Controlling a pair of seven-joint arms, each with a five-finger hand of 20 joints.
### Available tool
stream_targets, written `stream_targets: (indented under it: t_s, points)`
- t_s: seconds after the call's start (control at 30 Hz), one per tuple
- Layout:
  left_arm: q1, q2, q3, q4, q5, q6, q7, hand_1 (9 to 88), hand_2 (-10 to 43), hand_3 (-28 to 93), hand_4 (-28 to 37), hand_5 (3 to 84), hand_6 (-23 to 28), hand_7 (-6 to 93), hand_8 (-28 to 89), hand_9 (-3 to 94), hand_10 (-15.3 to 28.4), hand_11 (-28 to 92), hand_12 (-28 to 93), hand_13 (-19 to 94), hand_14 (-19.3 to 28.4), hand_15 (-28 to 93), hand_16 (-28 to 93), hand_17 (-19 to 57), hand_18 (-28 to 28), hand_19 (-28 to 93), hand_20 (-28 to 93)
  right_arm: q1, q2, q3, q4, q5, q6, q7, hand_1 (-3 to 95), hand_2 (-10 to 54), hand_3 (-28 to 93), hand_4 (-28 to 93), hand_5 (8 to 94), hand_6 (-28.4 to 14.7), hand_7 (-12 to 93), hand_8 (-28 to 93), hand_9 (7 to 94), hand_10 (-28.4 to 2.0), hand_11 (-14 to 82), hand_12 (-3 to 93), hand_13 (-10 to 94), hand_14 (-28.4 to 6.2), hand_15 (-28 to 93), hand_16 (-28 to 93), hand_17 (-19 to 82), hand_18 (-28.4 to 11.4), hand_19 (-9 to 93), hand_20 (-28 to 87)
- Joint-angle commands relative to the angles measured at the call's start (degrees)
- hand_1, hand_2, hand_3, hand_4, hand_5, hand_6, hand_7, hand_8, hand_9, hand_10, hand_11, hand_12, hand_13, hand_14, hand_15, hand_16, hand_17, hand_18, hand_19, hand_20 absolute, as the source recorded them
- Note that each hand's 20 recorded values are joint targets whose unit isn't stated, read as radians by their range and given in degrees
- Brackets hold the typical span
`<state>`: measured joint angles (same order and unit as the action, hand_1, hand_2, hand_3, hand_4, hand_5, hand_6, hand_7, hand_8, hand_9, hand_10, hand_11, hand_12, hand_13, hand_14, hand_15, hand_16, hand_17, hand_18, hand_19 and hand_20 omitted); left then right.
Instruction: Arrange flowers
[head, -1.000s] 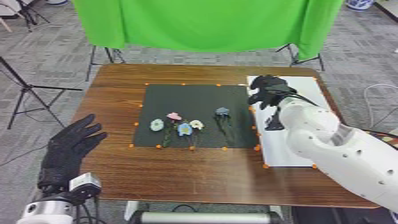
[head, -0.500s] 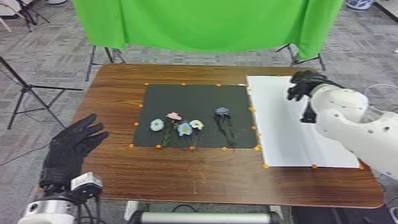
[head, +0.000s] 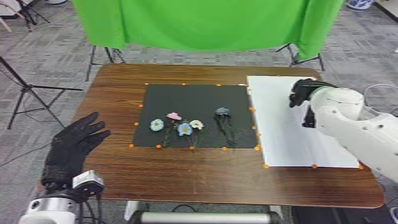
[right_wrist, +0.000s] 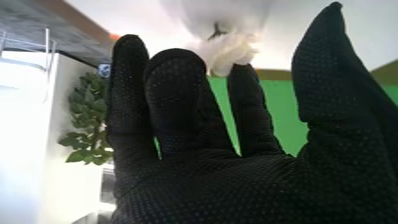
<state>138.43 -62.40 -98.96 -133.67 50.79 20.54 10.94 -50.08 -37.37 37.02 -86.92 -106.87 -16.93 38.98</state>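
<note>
In the head view my right hand is over the right part of the white sheet. In the right wrist view the right hand has partly curled fingers with the thumb apart; a white flower appears at its fingertips, and whether they touch is unclear. The dark mat bears a pale green flower, a pink flower, a blue flower, a cream flower and, apart from them, a grey-blue flower with long stems. My left hand is open left of the mat.
Orange markers line the mat and sheet on the brown table. A green cloth hangs behind the far edge. Tripods stand left of and behind the table. A leafy plant shows in the right wrist view.
My right hand has moved rightward from the white sheet's left edge to its right part, then shifted slightly nearer. The flowers on the mat and my left hand have barely changed.
</note>
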Motion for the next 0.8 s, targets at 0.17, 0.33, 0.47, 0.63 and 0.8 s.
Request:
stream_targets:
  t_s: [0.17, 0.33, 0.47, 0.63, 0.8]
  points:
    - [-0.03, -0.18, 0.59, 0.23, 0.04, -0.36, 0.07, 25.1, 6.3, 83, -20.3, 41.9, 11.7, 15.5, -10, 37.6, 20.0, 28, 9, 29, 26.9, 55, -12, -8.7, 22.7, 61, 0, 6.15, -0.72, -6.54, 4.28, -1.58, 2.06, 1.87, 26.5, -5.6, 93, -26, 32.2, -0.8, 20, -15, 37.2, -15.3, 9.1, 13.3, 66, -7.8, 88, 7, 29, -19.3, 93, 0]
    - [0.12, -0.19, 0.80, 0.28, -0.17, -0.36, 0.38, 25.1, 6.3, 83, -20.3, 41.9, 11.7, 15.5, -10, 37.7, 19.9, 28, 9, 29, 26.9, 55, -12, -8.6, 22.7, 61, 0, 6.36, -0.31, -7.93, 4.81, -0.65, 4.57, 2.82, 27.1, -5.4, 93, -26, 32.7, -0.9, 21, -15, 38.6, -15.0, 10.0, 13.3, 66, -7.6, 88, 7, 29, -19.2, 93, 0]
    - [-0.08, -0.38, 0.88, 0.35, -0.15, -0.37, 0.26, 25.2, 6.3, 83, -20.3, 41.9, 11.7, 15.5, -10, 37.6, 19.9, 28, 8, 29, 26.8, 55, -12, -8.6, 22.7, 61, 0, 5.61, -0.37, -7.81, 4.89, -1.61, 3.60, 2.14, 32.6, -8.0, 93, -28, 41.3, -1.7, 22, -16, 48.6, -10.2, 14.4, 12.5, 69, -6.1, 86, 8, 31, -18.5, 93, -2]
    - [-0.17, -0.66, 0.86, 0.37, 0.01, -0.68, -0.16, 25.1, 6.3, 83, -20.2, 41.9, 11.8, 15.5, -10, 37.6, 19.8, 28, 8, 29, 26.8, 55, -12, -8.6, 22.7, 61, 0, 4.33, -0.43, -7.93, 4.47, -3.78, 3.64, 1.33, 38.5, -9.5, 92, -28, 53.9, 0.6, 28, -18, 62.3, -8.8, 22.3, 13.7, 71, -4.5, 83, 10, 32, -17.0, 93, -5]
    - [-0.37, -0.38, 1.01, 0.45, -0.08, -0.59, 0.11, 25.1, 6.3, 83, -20.3, 41.9, 11.8, 15.4, -10, 37.7, 19.9, 28, 8, 29, 26.9, 55, -12, -8.6, 22.7, 61, 0, 4.82, 0.03, -10.34, 4.09, -4.98, 6.43, 1.41, 44.4, -9.5, 85, -28, 59.9, 1.8, 37, -12, 73.8, -6.6, 19.3, 25.4, 72, -3.0, 81, 12, 33, -15.8, 93, -5]
